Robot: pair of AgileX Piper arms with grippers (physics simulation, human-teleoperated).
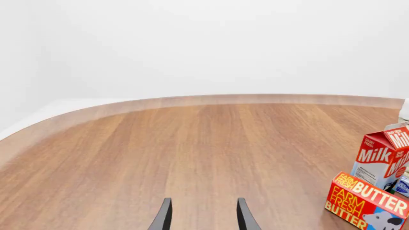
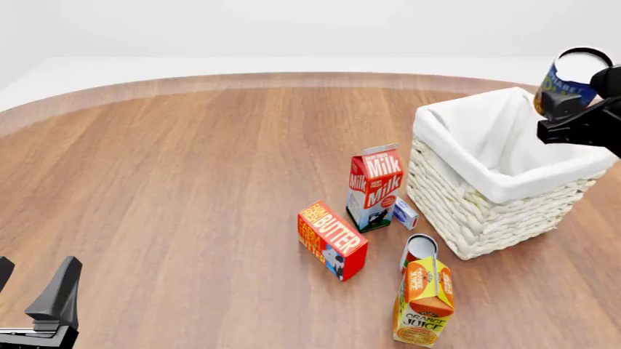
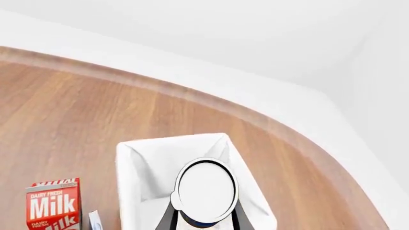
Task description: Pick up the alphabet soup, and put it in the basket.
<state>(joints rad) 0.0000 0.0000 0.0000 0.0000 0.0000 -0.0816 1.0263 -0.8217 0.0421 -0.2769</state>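
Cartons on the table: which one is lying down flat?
The butter carton, red and orange, lies on its side. The milk carton and orange juice carton stand upright.

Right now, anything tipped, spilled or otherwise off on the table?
Nothing spilled. The butter box lies on its side by the upright milk carton. The right gripper holds the alphabet soup tilted above the basket.

The basket is sitting at the table's right side. The soup is hanging above its far right corner, held in the right gripper. The milk is standing just left of the basket, the butter lying nearer and left of it, the juice standing nearest. The left gripper is waiting at the near left edge.
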